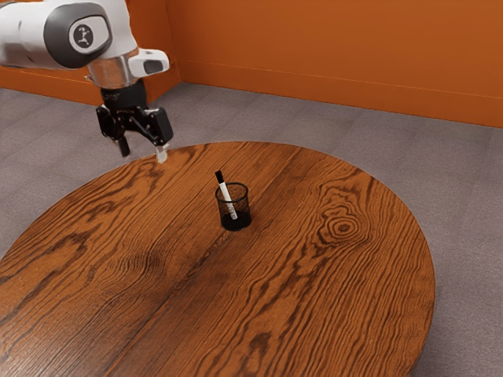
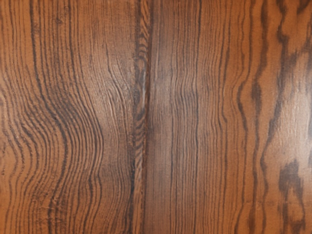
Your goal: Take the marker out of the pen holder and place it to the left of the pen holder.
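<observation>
The marker [image 1: 227,195] is standing tilted inside the pen holder [image 1: 245,207], its black cap [image 1: 220,177] rising above the rim and leaning toward the exterior view's left. Its slim white barrel is carrying small dark marks near the lower end, too tiny to read. The pen holder is showing a round cup shape, with see-through black mesh walls and a darker, solid-looking base. It is resting upright on a round wooden table [image 1: 314,298], whose reddish-brown surface is displaying bold dark grain, including a ringed knot [image 1: 343,228] toward the exterior view's right. In the wrist view, wavy and straight grain is running on either side of a narrow seam [image 2: 141,97], with a pale sheen lying on the wood. The black gripper [image 1: 143,152] is hanging well apart from the holder, released, its fingers standing spread. Above it, the glossy white arm [image 1: 110,20] is bearing a round dark badge [image 1: 83,36] with a pale emblem. Beyond, smooth orange walls [image 1: 330,47] are meeting a mottled grey floor [image 1: 464,173].
</observation>
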You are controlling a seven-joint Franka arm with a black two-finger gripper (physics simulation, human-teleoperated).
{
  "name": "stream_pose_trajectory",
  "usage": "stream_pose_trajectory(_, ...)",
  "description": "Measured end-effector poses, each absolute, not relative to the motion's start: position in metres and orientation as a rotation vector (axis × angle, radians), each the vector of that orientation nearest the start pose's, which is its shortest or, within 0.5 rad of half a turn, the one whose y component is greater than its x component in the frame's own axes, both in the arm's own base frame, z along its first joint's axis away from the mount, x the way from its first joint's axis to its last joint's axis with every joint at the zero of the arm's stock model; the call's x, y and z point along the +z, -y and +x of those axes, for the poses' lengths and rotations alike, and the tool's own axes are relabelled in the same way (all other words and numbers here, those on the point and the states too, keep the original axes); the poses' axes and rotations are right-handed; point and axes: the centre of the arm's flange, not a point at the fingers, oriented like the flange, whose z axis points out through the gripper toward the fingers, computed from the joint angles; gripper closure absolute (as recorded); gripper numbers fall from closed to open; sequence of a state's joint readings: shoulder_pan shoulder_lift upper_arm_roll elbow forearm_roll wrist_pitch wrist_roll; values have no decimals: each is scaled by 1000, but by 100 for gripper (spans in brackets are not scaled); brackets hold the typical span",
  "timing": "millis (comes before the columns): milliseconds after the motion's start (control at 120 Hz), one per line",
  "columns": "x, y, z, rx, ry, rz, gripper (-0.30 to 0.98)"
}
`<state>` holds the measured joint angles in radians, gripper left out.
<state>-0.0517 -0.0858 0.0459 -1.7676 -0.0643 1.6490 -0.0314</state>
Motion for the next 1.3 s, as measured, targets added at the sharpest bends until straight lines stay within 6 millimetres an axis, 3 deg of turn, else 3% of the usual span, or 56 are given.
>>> stream_pose_trajectory(83,588,-20,531,17,142,-3205,0)
stream_pose_trajectory(167,574,-23,538,31,156,-3201,0)
stream_pose_trajectory(358,455,6,535,230,115,-3207,0)
stream_pose_trajectory(517,396,24,534,174,73,-3198,1)
stream_pose_trajectory(700,401,19,559,-229,-1,-3143,3)
stream_pose_trajectory(867,405,-34,593,-520,176,-3125,3)
stream_pose_trajectory(917,402,-42,604,-578,210,-3120,3)
stream_pose_trajectory(1133,382,-27,622,-707,243,-3132,4)
stream_pose_trajectory(1300,376,-12,648,-775,224,-3131,5)
